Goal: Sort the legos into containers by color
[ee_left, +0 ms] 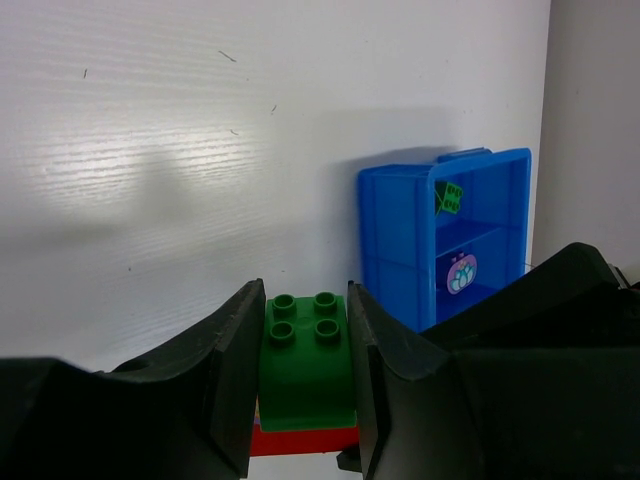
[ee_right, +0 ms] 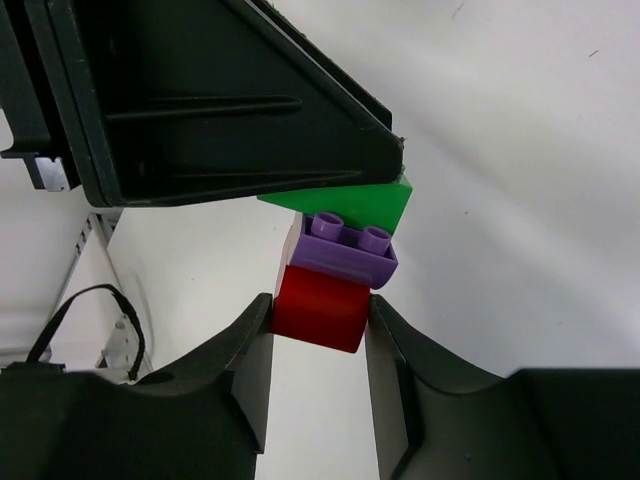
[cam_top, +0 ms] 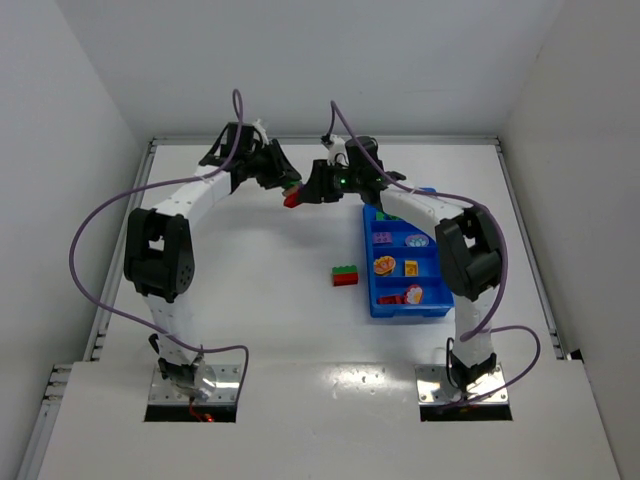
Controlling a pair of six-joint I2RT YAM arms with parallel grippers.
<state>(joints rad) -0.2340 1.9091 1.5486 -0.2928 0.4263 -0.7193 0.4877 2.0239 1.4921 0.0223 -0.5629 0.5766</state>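
A small stack of legos hangs in the air between my two grippers at the back of the table. My left gripper (ee_left: 305, 300) is shut on the stack's green brick (ee_left: 305, 360); a red brick (ee_left: 300, 440) shows under it. My right gripper (ee_right: 318, 305) is shut on that red brick (ee_right: 320, 308), which joins a purple brick (ee_right: 345, 255) and the green one (ee_right: 345, 200). In the top view the grippers (cam_top: 285, 182) (cam_top: 312, 188) meet left of the blue tray (cam_top: 368, 262). A green-on-red lego (cam_top: 345, 275) lies on the table left of the tray.
The tray's compartments hold a green lego (cam_top: 383, 214), a yellow one (cam_top: 410, 267) and several pieces with pictures. The tray (ee_left: 395, 240) also shows in the left wrist view. White walls stand close around the table.
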